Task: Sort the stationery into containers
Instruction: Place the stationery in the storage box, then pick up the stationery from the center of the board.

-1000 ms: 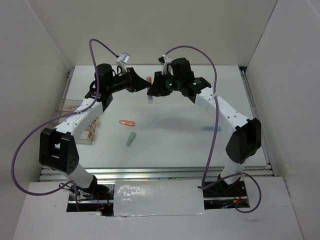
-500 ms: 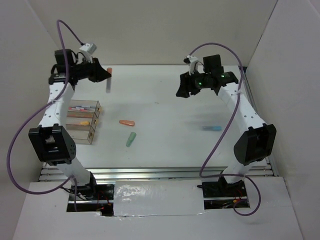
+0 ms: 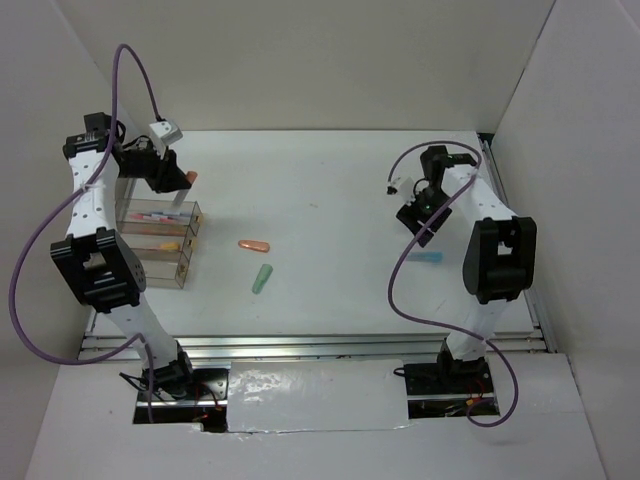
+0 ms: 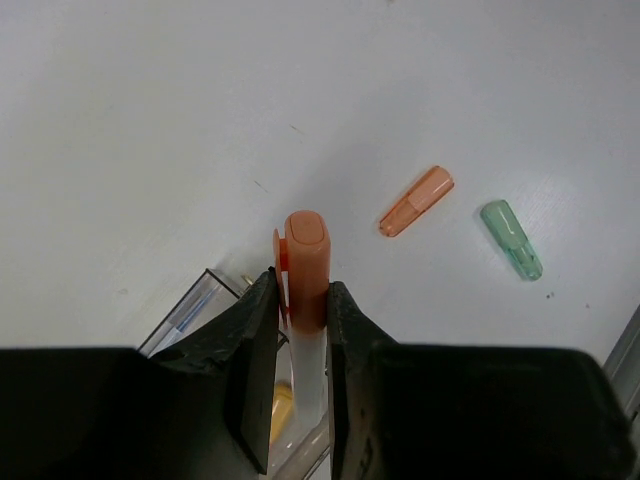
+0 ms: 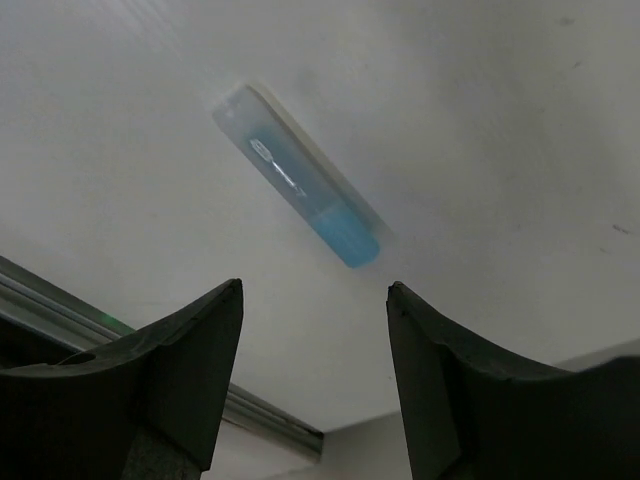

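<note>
My left gripper [image 3: 180, 182] is shut on a white marker with an orange cap [image 4: 305, 262] and holds it upright above the far end of the clear containers [image 3: 160, 240]. The containers hold pink, orange and yellow pieces. Their corner shows under my fingers in the left wrist view [image 4: 185, 312]. An orange marker [image 3: 254, 245] and a pale green marker [image 3: 262, 279] lie on the table right of the containers, and both show in the left wrist view [image 4: 416, 201] [image 4: 511, 239]. My right gripper [image 3: 416, 226] is open and empty, just above a blue marker [image 5: 300, 190] lying on the table [image 3: 425, 257].
White walls stand close on both sides and at the back. A metal rail [image 3: 300, 345] runs along the table's near edge. The right arm's purple cable [image 3: 400, 270] loops over the table near the blue marker.
My left arm has swung left from the table's middle, carrying the orange-capped marker over the containers. My right arm has moved right and nearer, down over the blue marker.
</note>
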`<state>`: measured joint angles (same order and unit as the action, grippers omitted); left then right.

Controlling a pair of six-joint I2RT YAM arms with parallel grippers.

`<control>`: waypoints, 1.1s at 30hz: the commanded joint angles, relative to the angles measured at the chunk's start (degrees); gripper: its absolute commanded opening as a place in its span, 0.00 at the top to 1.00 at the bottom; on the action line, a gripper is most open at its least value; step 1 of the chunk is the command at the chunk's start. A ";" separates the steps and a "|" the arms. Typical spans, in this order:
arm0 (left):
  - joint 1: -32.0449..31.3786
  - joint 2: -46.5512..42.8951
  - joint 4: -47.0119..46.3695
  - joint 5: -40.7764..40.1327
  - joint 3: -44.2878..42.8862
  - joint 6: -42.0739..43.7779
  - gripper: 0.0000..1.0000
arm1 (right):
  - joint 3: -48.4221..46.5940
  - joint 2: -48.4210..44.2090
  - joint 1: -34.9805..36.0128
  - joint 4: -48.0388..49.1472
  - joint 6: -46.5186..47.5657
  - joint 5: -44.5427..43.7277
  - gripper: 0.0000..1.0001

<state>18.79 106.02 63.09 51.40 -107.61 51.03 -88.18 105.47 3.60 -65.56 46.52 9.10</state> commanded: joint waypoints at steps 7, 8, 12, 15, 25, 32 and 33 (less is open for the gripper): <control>0.63 0.68 8.53 2.57 -1.45 12.08 1.00 | 5.03 1.84 2.82 2.19 8.41 -15.43 0.26; 0.90 0.86 8.54 2.66 -1.46 12.17 1.00 | 5.21 2.37 3.26 2.54 8.84 -15.87 0.25; 2.48 0.95 8.72 2.04 -1.46 13.13 1.00 | 6.00 3.95 4.14 4.82 10.08 -17.71 0.25; 3.27 0.86 8.80 1.69 -2.07 13.40 1.00 | 6.09 5.44 4.66 5.18 10.95 -18.59 0.25; 6.35 3.67 10.65 -0.76 -6.82 16.21 1.00 | 9.08 7.38 6.25 7.99 14.38 -20.35 0.33; 7.93 2.71 10.56 -6.73 -4.19 27.70 1.00 | 10.05 9.05 6.42 9.22 15.44 -21.41 0.49; 8.19 2.88 11.00 -7.44 -4.10 29.12 1.00 | 10.05 9.22 6.42 9.31 15.53 -21.32 0.52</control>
<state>26.22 109.01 72.34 45.93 -112.09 72.16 -78.13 114.30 9.41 -57.87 60.49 -11.49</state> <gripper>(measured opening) 0.314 0.494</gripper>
